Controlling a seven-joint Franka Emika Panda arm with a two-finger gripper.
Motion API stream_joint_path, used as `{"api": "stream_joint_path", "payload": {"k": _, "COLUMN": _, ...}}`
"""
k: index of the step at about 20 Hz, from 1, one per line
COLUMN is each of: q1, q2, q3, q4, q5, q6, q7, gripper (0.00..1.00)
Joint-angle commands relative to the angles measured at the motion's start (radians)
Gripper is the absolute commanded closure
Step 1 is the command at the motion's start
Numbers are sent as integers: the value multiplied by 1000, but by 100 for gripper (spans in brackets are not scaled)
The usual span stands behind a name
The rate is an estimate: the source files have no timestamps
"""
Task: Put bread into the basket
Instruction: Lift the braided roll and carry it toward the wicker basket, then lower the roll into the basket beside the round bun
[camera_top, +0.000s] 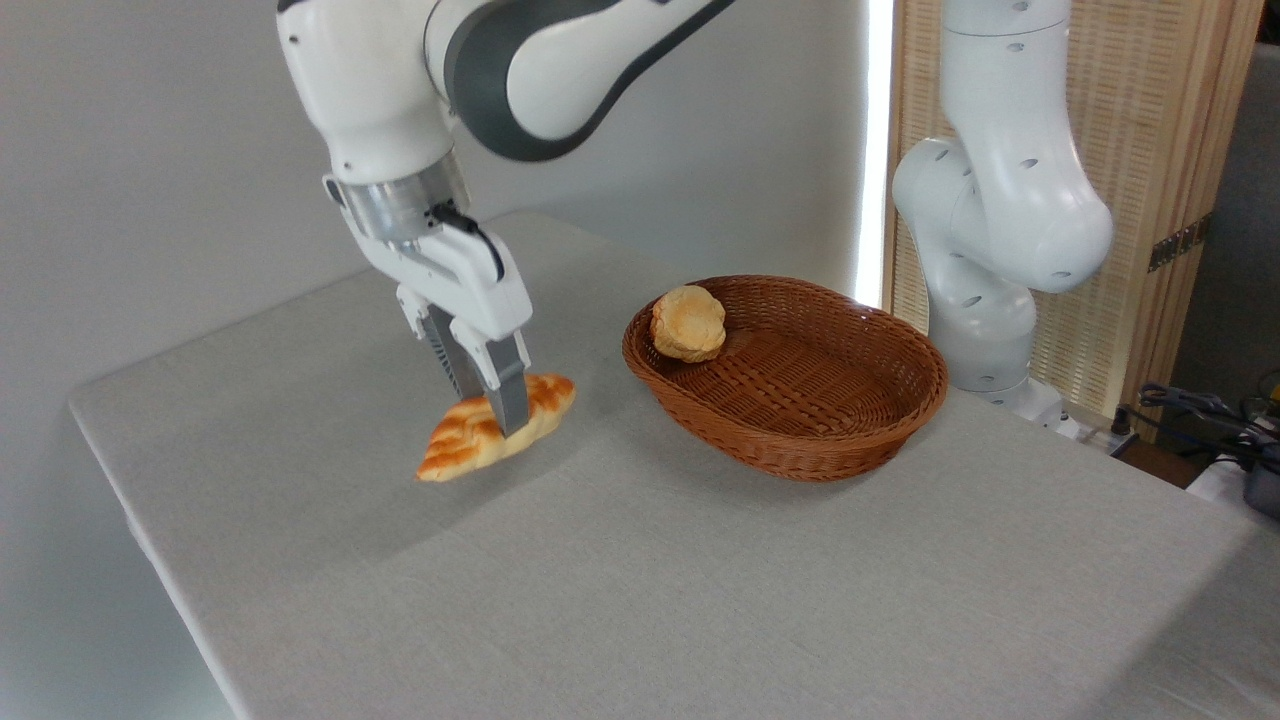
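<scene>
Claw (497, 412): two grey fingers pointing down, clenched on the braided loaf across its middle; the near finger (511, 395) lies over the loaf's front face, the other is mostly hidden behind it. White claw body above, with a black cable looped at its side, then a silver wrist ring and the white-and-grey Franka arm (520, 70) leaving the picture at 12 o'clock.

Braided loaf (462, 445): golden-orange with paler creases, pointed at both ends, held clear of the worktop with a soft shadow beneath it. Tilted, the low tip toward 8 o'clock, the high tip toward 2 o'clock. Position: left of centre, well apart from the basket, which lies at its 3 o'clock.

Worktop (700, 600): covered in plain pale grey cloth, its nearest corner running out of the picture at 6 o'clock, its left edge dropping away at 9 o'clock.

Wicker basket (800, 440): oval, brown, woven, with shallow flared sides, standing on the worktop right of centre.

Round bun (688, 323): pale golden, inside the basket, leaning against the inner wall at the basket's 10 o'clock.

Arm base column (990, 220): white jointed segments, standing at the worktop's far right edge, at 2 o'clock from the basket.

Slatted wooden screen (1150, 150): pale, behind the column. Dark cables (1200, 405) at 3 o'clock, past the worktop's edge.
</scene>
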Motion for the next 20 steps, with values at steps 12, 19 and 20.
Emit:
{"api": "stream_joint_path", "payload": {"k": 12, "q1": -3, "q2": -372, "q3": 7, "q4": -226, "q5": 3, "q6": -158, "q7": 85, "gripper": 37}}
{"api": "stream_joint_path", "payload": {"k": 19, "q1": -5, "q2": -490, "q3": 7, "q4": -363, "q5": 4, "q6": -191, "q7": 82, "gripper": 37}}
{"api": "stream_joint_path", "payload": {"k": 20, "q1": -5, "q2": -497, "q3": 7, "q4": -378, "q5": 4, "q6": -196, "q7": 80, "gripper": 37}}
